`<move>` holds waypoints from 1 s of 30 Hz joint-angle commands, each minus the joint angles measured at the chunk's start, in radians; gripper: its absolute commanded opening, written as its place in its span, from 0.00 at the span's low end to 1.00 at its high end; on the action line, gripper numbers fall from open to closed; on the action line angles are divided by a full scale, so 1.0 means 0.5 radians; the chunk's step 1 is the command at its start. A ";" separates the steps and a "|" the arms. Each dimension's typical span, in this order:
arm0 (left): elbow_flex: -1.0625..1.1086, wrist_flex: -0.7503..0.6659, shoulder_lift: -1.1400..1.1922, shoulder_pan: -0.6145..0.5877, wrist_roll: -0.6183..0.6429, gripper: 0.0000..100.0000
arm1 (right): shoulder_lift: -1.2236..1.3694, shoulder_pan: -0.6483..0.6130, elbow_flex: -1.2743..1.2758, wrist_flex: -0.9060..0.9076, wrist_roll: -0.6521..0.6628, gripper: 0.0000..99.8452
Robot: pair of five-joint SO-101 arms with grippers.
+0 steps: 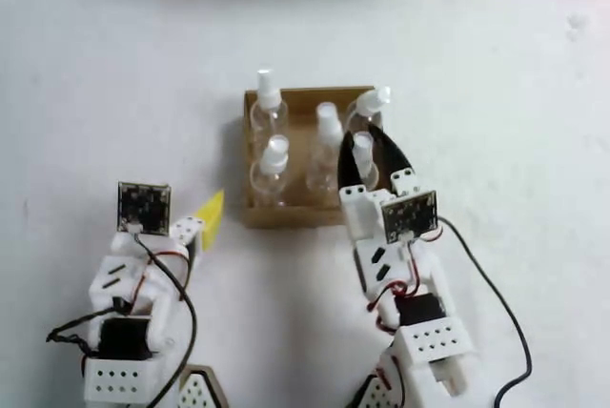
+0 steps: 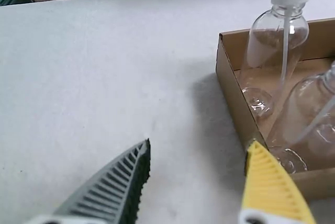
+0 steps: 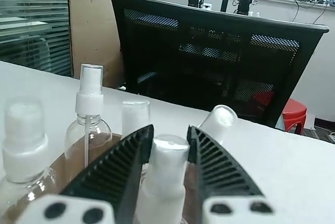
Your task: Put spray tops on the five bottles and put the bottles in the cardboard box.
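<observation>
From my station I saw the cardboard box (image 1: pixel 250 146) sitting about mid-counter on the white counter (image 1: pixel 114 74), just beyond the two arms. All five bottles stood inside it, each with a spray top on.

- **Left side of the box:** the far left bottle (image 1: pixel 267 108) and the near left bottle (image 1: pixel 272 168) stood one behind the other.
- **Middle:** the middle bottle (image 1: pixel 326 141) stood on its own.
- **Right side:** the far right bottle (image 1: pixel 370 108) was in the far right corner, its top leaning outward. The near right bottle (image 1: pixel 362 153) was just in front of it.

The right gripper (image 1: pixel 372 136) hung over the box's near right corner. Its black fingers (image 3: pixel 125 171) were drawn in on either side of the near right bottle's (image 3: pixel 167 166) white top, and each finger appeared to touch the cap. The bottle stood upright between them, inside the box.

The left gripper (image 1: pixel 205 217) sat low over the bare counter, just outside the box's near left corner and apart from it. From its wrist camera, the left gripper's (image 2: pixel 200 145) grey and yellow fingers (image 2: pixel 272 182) were spread wide with nothing between them. The box wall (image 2: pixel 230 88) and two clear bottles lay beyond the yellow finger.

Past the counter's far edge, the right wrist camera showed a black mesh chair (image 3: pixel 220 51).
</observation>
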 commanded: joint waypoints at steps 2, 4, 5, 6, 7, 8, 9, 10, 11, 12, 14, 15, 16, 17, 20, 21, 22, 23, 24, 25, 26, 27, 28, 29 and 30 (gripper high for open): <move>-0.021 -0.018 -0.011 0.023 -0.028 0.27 | -0.026 -0.005 -0.092 0.014 -0.018 0.10; -0.021 -0.018 -0.011 0.023 -0.028 0.27 | -0.026 -0.005 -0.089 0.017 -0.021 0.11; -0.021 -0.018 -0.011 0.023 -0.028 0.27 | -0.026 -0.005 -0.089 0.017 -0.021 0.12; -0.021 -0.018 -0.011 0.023 -0.028 0.27 | -0.026 -0.005 -0.086 0.017 -0.021 0.12; -0.021 -0.018 -0.011 0.023 -0.028 0.27 | -0.026 -0.005 -0.086 0.017 -0.021 0.13; -0.021 -0.018 -0.011 0.023 -0.028 0.27 | -0.026 -0.005 -0.086 0.017 -0.021 0.13; -0.021 -0.018 -0.011 0.023 -0.028 0.27 | -0.026 -0.005 -0.089 0.017 -0.021 0.13; -0.021 -0.018 -0.011 0.023 -0.028 0.27 | -0.026 -0.005 -0.089 0.017 -0.021 0.13; -0.021 -0.021 -0.011 0.023 -0.028 0.27 | -0.026 -0.005 -0.089 0.014 -0.021 0.13; -0.021 -0.021 -0.011 0.023 -0.028 0.27 | -0.026 -0.005 -0.092 0.011 -0.021 0.13; -0.021 -0.021 -0.011 0.023 -0.028 0.27 | -0.029 0.020 -0.098 0.008 -0.021 0.13; -0.021 -0.021 -0.011 0.023 -0.028 0.27 | -0.035 0.035 -0.104 0.005 -0.021 0.13; -0.021 -0.021 -0.011 0.023 -0.028 0.27 | -0.060 0.051 -0.114 0.017 -0.021 0.13; -0.021 -0.021 -0.011 0.023 -0.028 0.27 | -0.100 0.072 -0.117 0.017 -0.021 0.13; -0.021 -0.021 -0.011 0.023 -0.028 0.27 | -0.287 0.130 -0.129 0.044 -0.018 0.13; -0.021 -0.021 -0.011 0.023 -0.028 0.27 | -0.373 0.143 -0.132 0.097 -0.015 0.13; -0.021 -0.021 -0.011 0.023 -0.028 0.27 | -0.462 0.149 -0.144 0.170 -0.015 0.13; -0.021 -0.021 -0.011 0.023 -0.028 0.27 | -0.563 0.149 -0.163 0.281 -0.015 0.13; -0.021 -0.021 -0.011 0.023 -0.028 0.27 | -0.674 0.149 -0.190 0.419 -0.015 0.13; -0.021 -0.021 -0.011 0.023 -0.028 0.27 | -0.784 0.149 -0.224 0.566 -0.018 0.13; -0.018 -0.021 -0.011 0.023 -0.028 0.27 | -0.901 0.149 -0.255 0.710 -0.018 0.13; -0.015 -0.021 -0.011 0.023 -0.028 0.27 | -1.011 0.146 -0.288 0.848 -0.012 0.13; -0.012 -0.021 -0.011 0.023 -0.028 0.27 | -1.128 0.140 -0.319 0.965 -0.009 0.13; -0.012 -0.021 -0.011 0.017 -0.028 0.27 | -1.244 0.137 -0.347 1.069 -0.009 0.13; -0.012 -0.021 -0.011 0.014 -0.028 0.27 | -1.336 0.137 -0.374 1.155 -0.009 0.13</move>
